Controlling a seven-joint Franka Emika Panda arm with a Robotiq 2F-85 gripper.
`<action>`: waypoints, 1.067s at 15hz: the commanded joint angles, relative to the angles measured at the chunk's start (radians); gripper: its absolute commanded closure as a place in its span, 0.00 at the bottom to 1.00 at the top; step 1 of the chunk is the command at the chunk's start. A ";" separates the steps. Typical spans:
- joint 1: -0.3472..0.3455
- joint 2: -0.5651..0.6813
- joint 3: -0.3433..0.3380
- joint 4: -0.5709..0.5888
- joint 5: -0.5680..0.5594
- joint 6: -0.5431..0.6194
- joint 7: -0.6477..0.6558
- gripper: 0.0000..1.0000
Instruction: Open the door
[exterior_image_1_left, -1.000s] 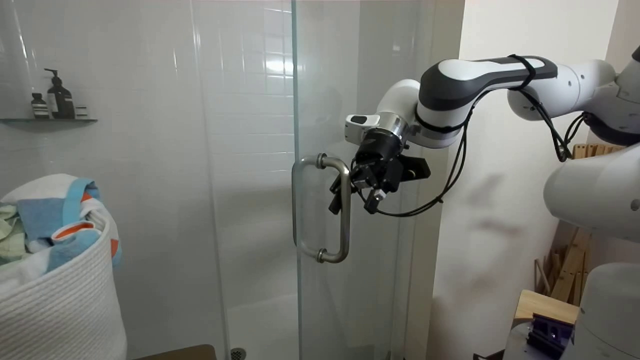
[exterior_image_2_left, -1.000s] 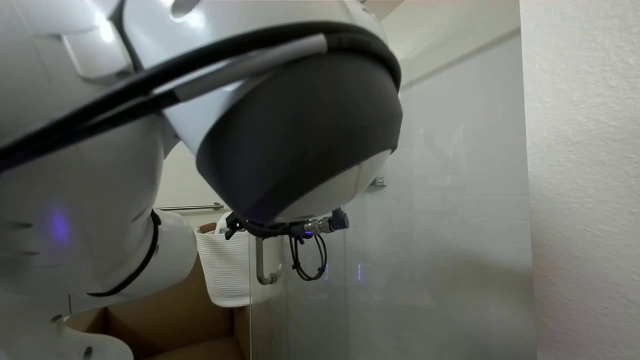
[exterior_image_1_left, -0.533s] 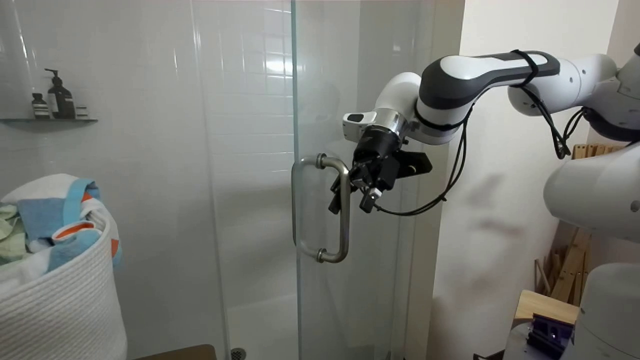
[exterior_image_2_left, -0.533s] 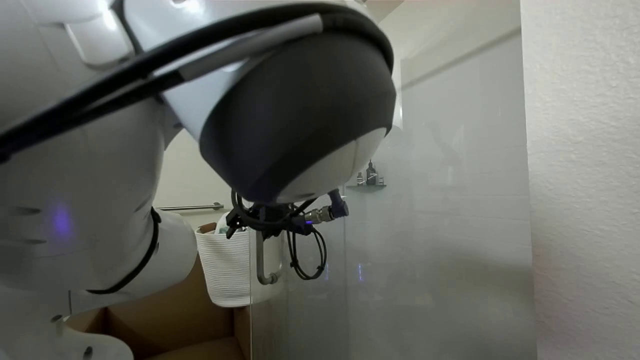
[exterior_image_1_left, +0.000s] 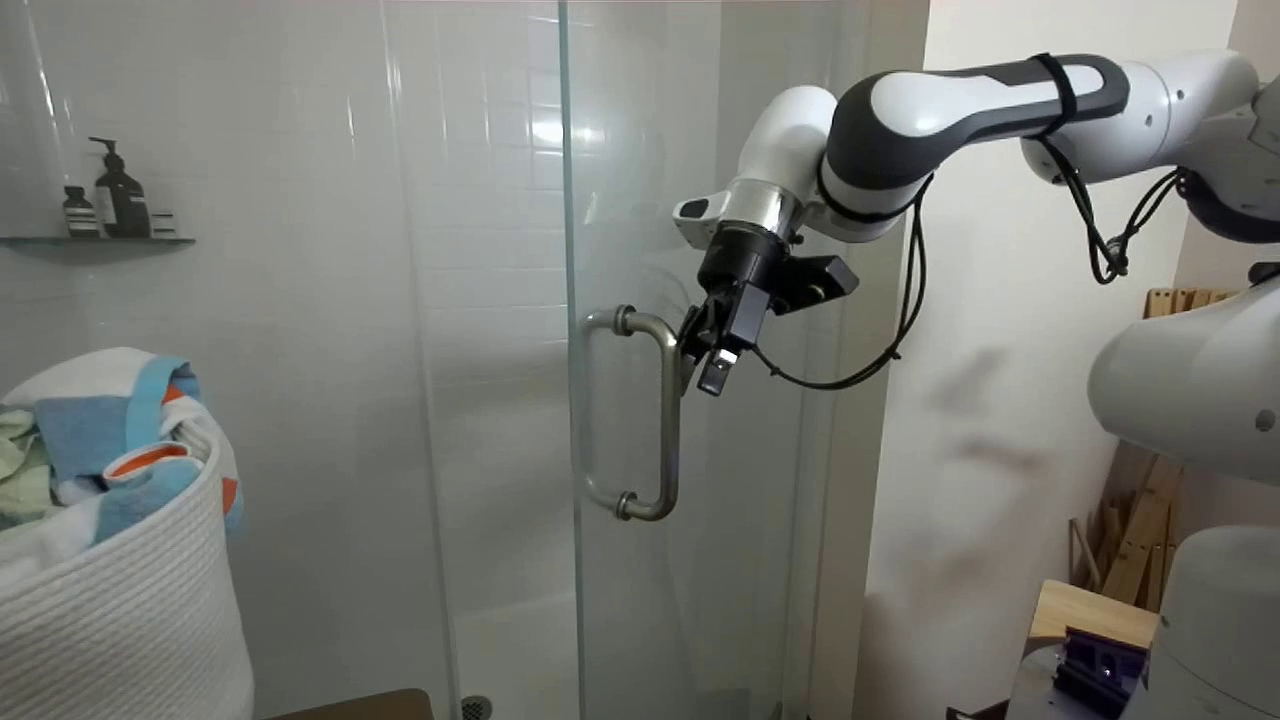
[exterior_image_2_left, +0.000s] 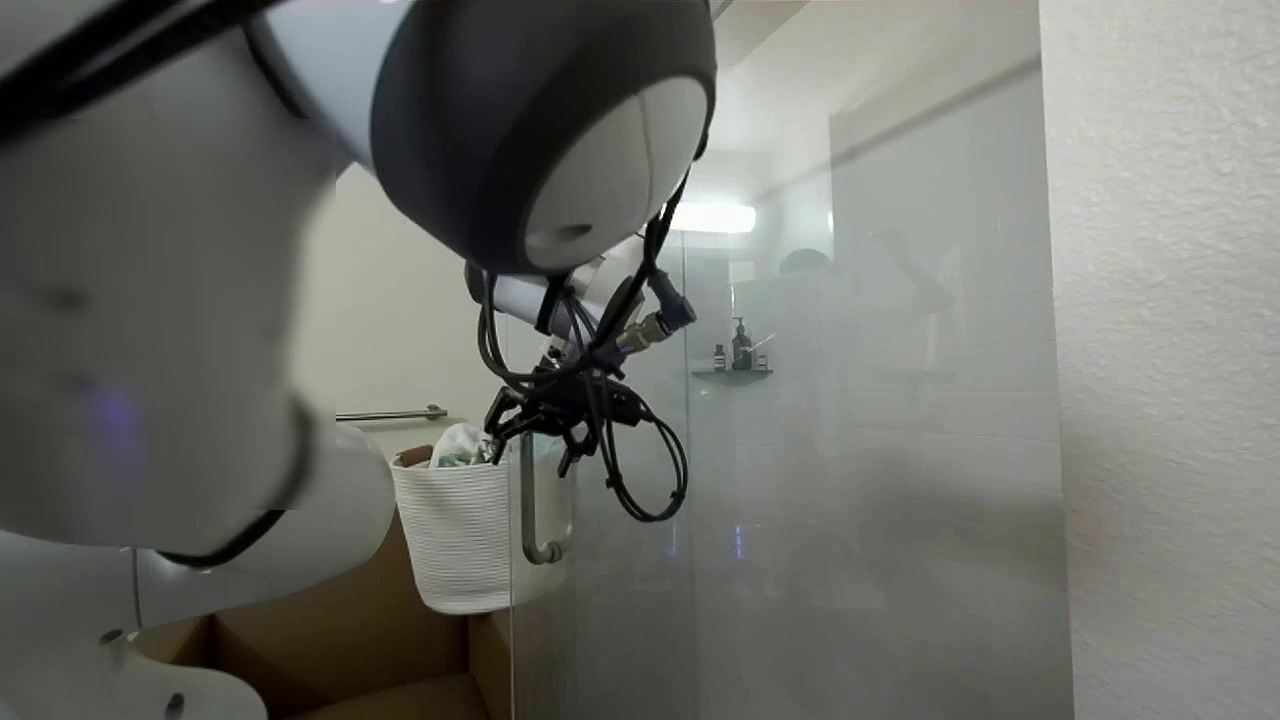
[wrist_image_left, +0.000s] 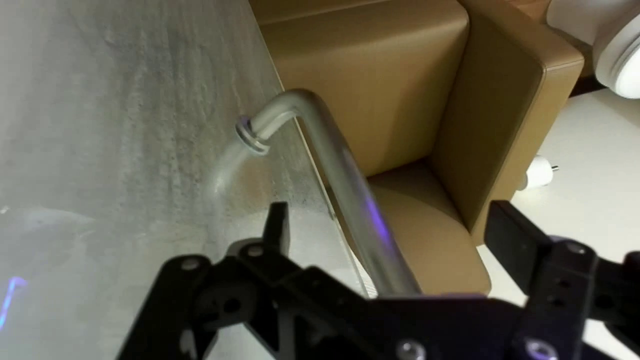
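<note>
Door (exterior_image_1_left: 740, 480): clear glass, upright, just right of centre in an exterior view, running from top border to bottom. Steel handle (exterior_image_1_left: 671, 420) set near its left edge in that frame. Door surface in the wrist view: fills the left of the frame, grey, streaky, with reflections; violet glint on the handle.

Gripper (wrist_image_left: 391, 232): jaws spread wide. Wrist view has the handle running down between them, a gap visible on either side; its lower length is hidden behind the gripper. In an exterior view the gripper is at the handle's upper half, tilted, pointing down. Arm (exterior_image_1_left: 960, 105) enters from the upper right; cables (exterior_image_1_left: 912, 290) hang below it in a loop.

Room: shower wall (exterior_image_1_left: 300, 300) white and glossy, tile lines and a bright reflection in the upper middle. Shelf (exterior_image_1_left: 150, 241) at upper left bears two dark bottles (exterior_image_1_left: 122, 200), one with a pump, and a small container (exterior_image_1_left: 163, 225). Drain (exterior_image_1_left: 477, 708) at the bottom border, left of centre. Basket (exterior_image_1_left: 130, 630), white and ribbed, lower left, heaped with towels (exterior_image_1_left: 85, 425) in blue, white, green, orange. Pale wall (exterior_image_1_left: 1000, 400) right of the door; wood slats (exterior_image_1_left: 1140, 530) lower right. Textured wall (exterior_image_2_left: 1160, 360) along the right border and a rail (exterior_image_2_left: 390, 414) left of centre in an exterior view. Tan chair (wrist_image_left: 380, 90) in the upper middle of the wrist view.
</note>
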 joint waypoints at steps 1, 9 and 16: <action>-0.018 -0.073 0.102 0.065 -0.008 -0.161 0.133 0.00; 0.105 -0.146 0.360 0.273 -0.040 -0.636 0.370 0.00; 0.269 -0.218 0.439 0.514 -0.223 -0.989 0.505 0.00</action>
